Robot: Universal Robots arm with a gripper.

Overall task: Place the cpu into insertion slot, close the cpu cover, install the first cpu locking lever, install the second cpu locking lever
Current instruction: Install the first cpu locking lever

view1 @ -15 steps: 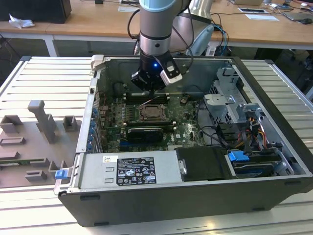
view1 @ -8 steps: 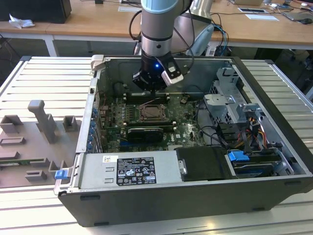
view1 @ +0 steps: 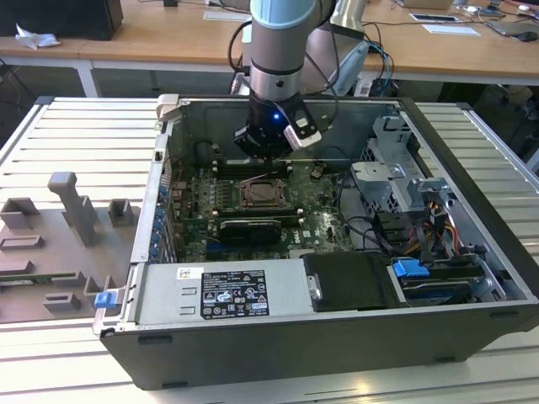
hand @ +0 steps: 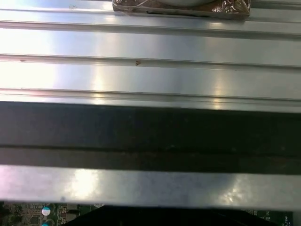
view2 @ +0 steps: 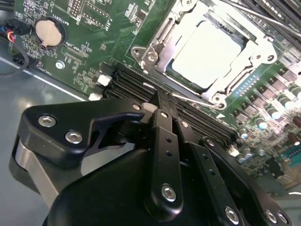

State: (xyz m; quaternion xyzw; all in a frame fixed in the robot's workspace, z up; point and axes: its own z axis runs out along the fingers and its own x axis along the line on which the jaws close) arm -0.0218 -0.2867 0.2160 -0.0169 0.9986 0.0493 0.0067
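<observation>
Green motherboard (view2: 94, 42) — pale silvery cpu (view2: 207, 54) seated under cpu cover (view2: 162, 35); end effector (view2: 162, 106) fingers pressed together, empty.

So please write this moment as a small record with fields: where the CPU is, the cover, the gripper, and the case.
cpu: pale silvery top, seated in the insertion slot in the second wrist view
cpu cover: metal frame lying down around the cpu
locking lever: thin wire rod along the socket edge nearest the gripper; latched or not, cannot tell
gripper: beside the socket, jaws together, holding nothing visible
computer case: open, motherboard exposed
</observation>
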